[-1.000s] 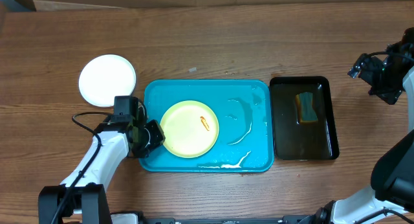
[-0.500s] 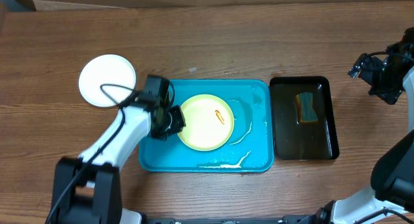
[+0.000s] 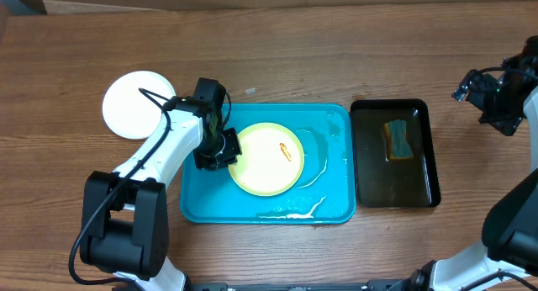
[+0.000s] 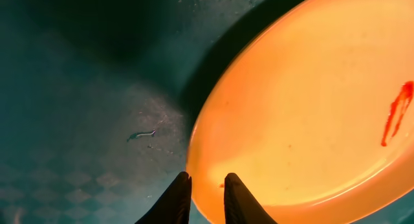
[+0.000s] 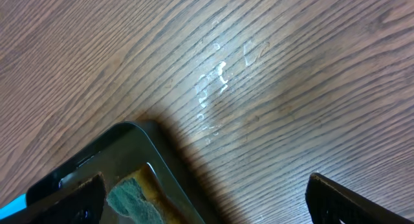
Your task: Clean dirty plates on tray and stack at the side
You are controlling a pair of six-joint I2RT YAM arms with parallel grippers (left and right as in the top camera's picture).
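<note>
Since a second ago, the yellow plate (image 3: 267, 166) has slid from the tray's (image 3: 332, 205) left part toward its middle, the left gripper (image 3: 228, 152) following at its left rim. The jaws stand narrowly apart there, and we cannot tell whether they pinch it. The plate lies flat, face up; round, it has no long axis, but its smear (image 3: 286, 150) runs diagonally. The right gripper (image 5: 204, 188) hangs wide, empty, by the black tray (image 3: 426, 156).

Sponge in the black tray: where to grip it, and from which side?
Come straight down from above: the sponge lies flat inside the black tray, whose raised rim would likely block a sideways approach. Pinch it across its narrower width, at mid-length, with the fingers on its two long edges.
</note>
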